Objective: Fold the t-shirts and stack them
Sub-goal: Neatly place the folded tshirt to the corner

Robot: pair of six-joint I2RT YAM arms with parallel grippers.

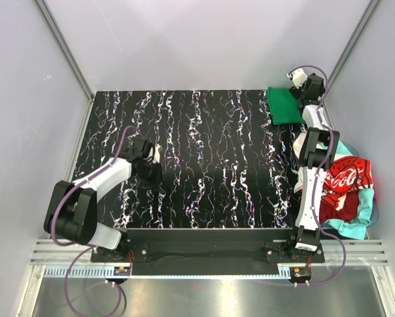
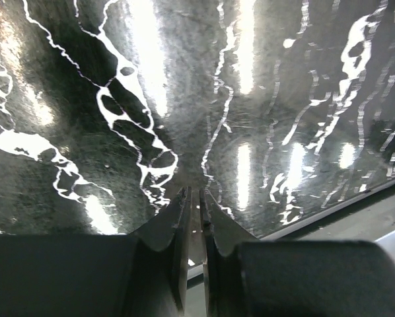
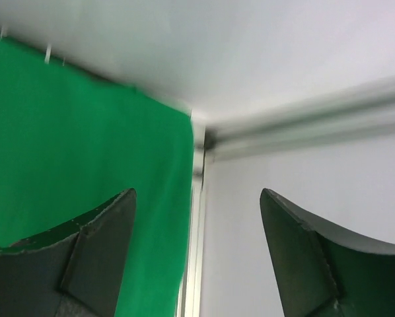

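Left arm (image 1: 95, 191): bent over the left part of the surface (image 1: 204, 152), which is black with white veining. Left fingers (image 2: 194, 197): pressed almost together with only a thin slit between them, gripping nothing, their tips low over bare surface near its front edge. Right arm (image 1: 311, 178): stretched from its base at the near right corner up to the far right corner. Green t-shirt (image 1: 283, 105): plain bright green, folded to a flat rectangle, lying on the far right corner of the surface with one edge close to the frame rail (image 3: 196, 218) at the wall. Right fingers (image 3: 197, 198): spread wide apart, gripping nothing, above the right edge of the green t-shirt, one tip over the cloth and the other over the pale wall side. Red t-shirt (image 1: 346, 178): white script showing, crumpled in a loose heap off the right edge of the surface, just beside the right arm. Turquoise t-shirt (image 1: 356, 223): bunched in the same heap, showing around and under the red one.
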